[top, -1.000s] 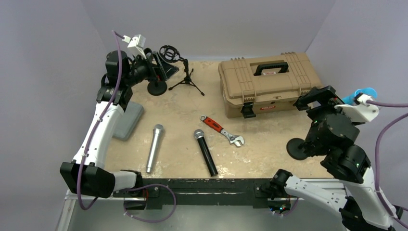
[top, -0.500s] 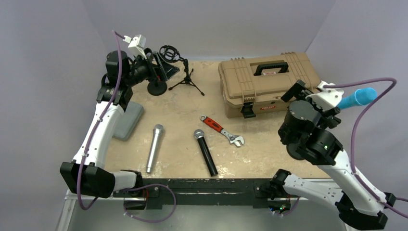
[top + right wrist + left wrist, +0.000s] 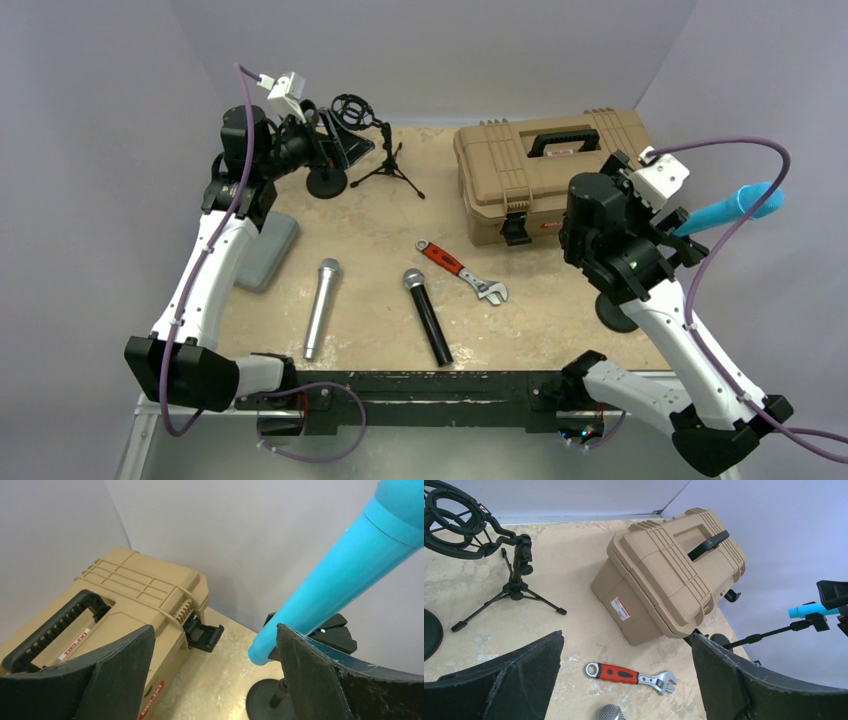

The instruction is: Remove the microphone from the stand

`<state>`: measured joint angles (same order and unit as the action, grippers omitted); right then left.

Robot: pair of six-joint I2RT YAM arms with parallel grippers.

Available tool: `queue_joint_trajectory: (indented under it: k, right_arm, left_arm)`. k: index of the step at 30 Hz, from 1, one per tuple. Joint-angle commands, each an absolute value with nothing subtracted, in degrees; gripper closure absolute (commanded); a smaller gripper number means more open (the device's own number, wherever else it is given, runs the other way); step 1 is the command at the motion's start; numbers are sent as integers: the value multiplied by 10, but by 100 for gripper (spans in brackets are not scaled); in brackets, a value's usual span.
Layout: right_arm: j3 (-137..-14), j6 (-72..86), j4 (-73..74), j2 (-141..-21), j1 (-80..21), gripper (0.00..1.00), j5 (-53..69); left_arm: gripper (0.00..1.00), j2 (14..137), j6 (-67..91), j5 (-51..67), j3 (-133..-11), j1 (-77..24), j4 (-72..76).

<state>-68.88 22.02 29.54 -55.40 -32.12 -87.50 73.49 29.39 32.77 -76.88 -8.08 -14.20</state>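
Observation:
The blue microphone [image 3: 730, 207] sits slanted in the clip of a black stand [image 3: 618, 313] at the table's right edge. My right gripper [image 3: 672, 225] is open just left of it, at the microphone's lower end. In the right wrist view the blue microphone [image 3: 340, 575] runs down from the top right. Its tail end lies beyond the right gripper's fingertips, close to the right finger [image 3: 320, 680], and the jaws stand wide and not closed on it. The stand's round base [image 3: 265, 700] shows below. My left gripper [image 3: 335, 140] is open at the far left with nothing in it.
A tan toolbox [image 3: 560, 170] stands at the back right, close to my right arm. A red-handled wrench [image 3: 462, 270], a silver microphone [image 3: 322, 305] and a black microphone [image 3: 427, 315] lie mid-table. A tripod shock-mount stand [image 3: 375, 150], a round-base stand [image 3: 326, 182] and a grey pad [image 3: 265, 250] are at left.
My right arm has swung a little down and leftward, so its open jaws now sit at the blue microphone's lower end. The left arm has not moved.

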Motion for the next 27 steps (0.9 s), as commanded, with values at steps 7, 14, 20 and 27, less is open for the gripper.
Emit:
queue_joint_trajectory:
  k: [7,14,20,27]
  right_arm:
    - [-676,265,285,-525,-255,11,-911]
    - [-731,284,299,-570,-208,10,-917]
    - [-742,275,293,-562,-202,10,-895]
    - [-738,230,286,-524,-202,11,-849]
  left_arm:
    - [4,743,301,336,-764,-86,-112]
    - [4,740,308,338,-765,-86,-113]
    - [4,729,327,354,-763,-86,-104]
    - [4,728,337,364,-762,-86,-98]
